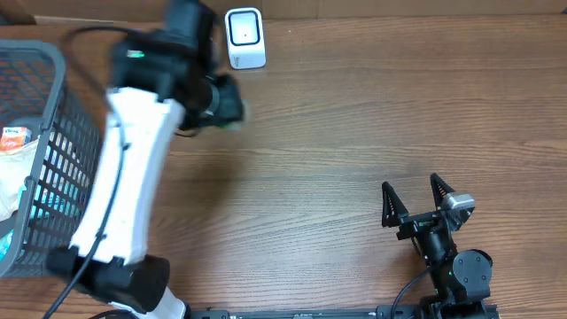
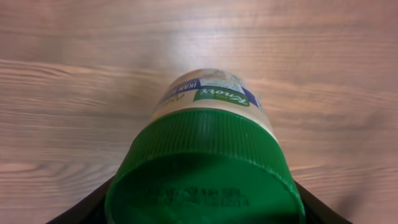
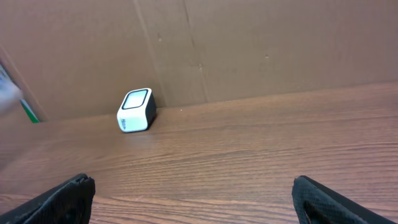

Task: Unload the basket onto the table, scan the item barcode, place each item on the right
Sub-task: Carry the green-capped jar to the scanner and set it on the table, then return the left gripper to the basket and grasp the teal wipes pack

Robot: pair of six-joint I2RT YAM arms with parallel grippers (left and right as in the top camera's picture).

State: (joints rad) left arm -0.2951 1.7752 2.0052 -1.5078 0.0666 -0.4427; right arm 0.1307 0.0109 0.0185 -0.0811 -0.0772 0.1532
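A green ribbed lid (image 2: 205, 177) fills the bottom of the left wrist view, right against the lens. It caps a jar (image 2: 208, 93) with a pale body and a blue, white and green label that reads upside down. The left gripper (image 1: 221, 99) is clamped on this jar at a middling width, and its dark fingers (image 2: 81, 208) show at either side of the lid. The jar's long axis runs straight away from the wrist camera, with the lid toward the lens and the base toward 12 o'clock. Wood grain shows beyond the jar, and it is held well above the surface.

From overhead, the jar is mostly hidden under the blurred wrist. The white scanner (image 1: 244, 37) stands near it at about 1 o'clock, apart from it, with its window tilted toward me. A grey wire basket (image 1: 53, 133) holding packets sits at the table's 9 o'clock edge.

The right gripper (image 1: 415, 199) lies at 4 o'clock, well apart from the rest, with its jaws spread wide around nothing.

The table (image 1: 354, 115) is brown wood-grain board. In the right wrist view, a brown cardboard wall (image 3: 249, 50) rises behind the scanner.
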